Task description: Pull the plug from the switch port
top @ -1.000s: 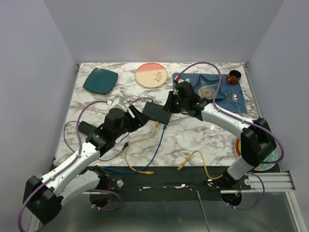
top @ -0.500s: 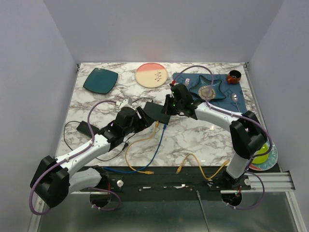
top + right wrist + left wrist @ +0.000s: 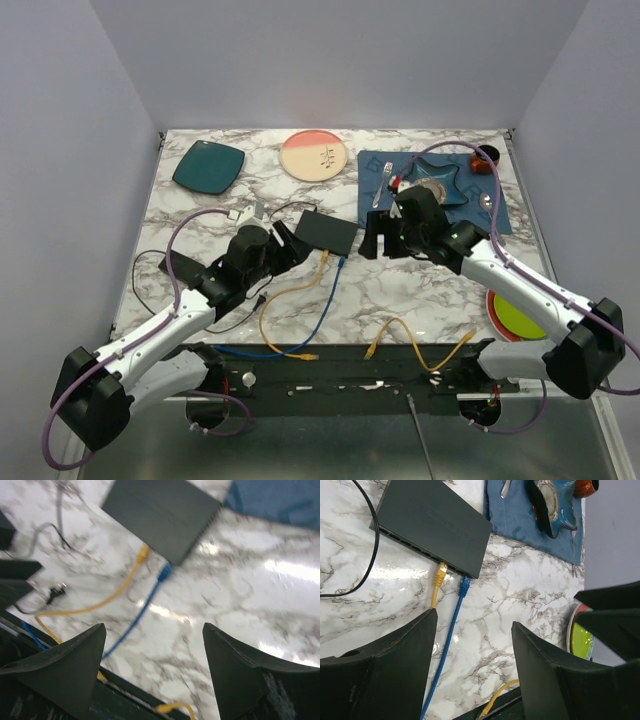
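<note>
- Tabletop (image 3: 400, 285): white marble pattern, grey veining, glossy with bright glare patches.
- Walls (image 3: 330, 60): plain pale lilac, enclosing three sides.
- Black rail (image 3: 330, 385) along near edge.

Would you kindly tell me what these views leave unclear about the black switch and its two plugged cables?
Right wrist view: motion blur smears the flat matte-black switch, yellow plug and blue plug; latch tabs unreadable.
Top view: the switch's sockets are too small to make out.
Left wrist view: the switch's far corner is cut off by the top edge.
</note>
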Controlling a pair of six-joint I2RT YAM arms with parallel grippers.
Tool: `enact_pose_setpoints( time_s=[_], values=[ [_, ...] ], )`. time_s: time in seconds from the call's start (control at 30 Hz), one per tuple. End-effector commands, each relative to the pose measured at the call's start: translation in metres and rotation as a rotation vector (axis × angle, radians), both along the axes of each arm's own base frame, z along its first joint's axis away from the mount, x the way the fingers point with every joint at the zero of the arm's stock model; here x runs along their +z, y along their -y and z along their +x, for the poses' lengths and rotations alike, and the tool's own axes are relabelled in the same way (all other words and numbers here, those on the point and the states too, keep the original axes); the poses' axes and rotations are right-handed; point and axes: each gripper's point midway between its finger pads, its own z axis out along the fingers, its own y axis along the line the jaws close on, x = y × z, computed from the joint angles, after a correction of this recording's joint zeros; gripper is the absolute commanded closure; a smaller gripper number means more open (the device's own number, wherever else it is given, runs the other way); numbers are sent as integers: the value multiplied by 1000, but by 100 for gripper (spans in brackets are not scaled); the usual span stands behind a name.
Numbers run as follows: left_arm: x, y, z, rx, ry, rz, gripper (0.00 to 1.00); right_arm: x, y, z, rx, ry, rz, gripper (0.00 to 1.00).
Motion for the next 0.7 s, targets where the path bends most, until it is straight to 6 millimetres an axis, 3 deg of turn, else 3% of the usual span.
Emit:
enact_pose_setpoints(
  time_s=[0.0, 0.2, 0.3, 0.47, 0.67],
  values=[
    [-13, -15, -8, 36, -22, 22, 29, -53, 64, -73, -76, -248, -223, 13],
    [-18, -13, -16, 13, -42, 4, 29, -52, 91, -130, -71, -347, -308, 9],
    [-17, -10, -19, -1, -39, -15, 29, -51, 102, -148, -81, -376, -330, 8],
    [-26, -6, -26, -26, -64, -28, 29, -72, 107, -189, -17, -482, -339, 8],
    [-31, -2, -35, -45, -72, -68, 29, -103, 91, -228, 102, -601, -310, 27]
  ],
)
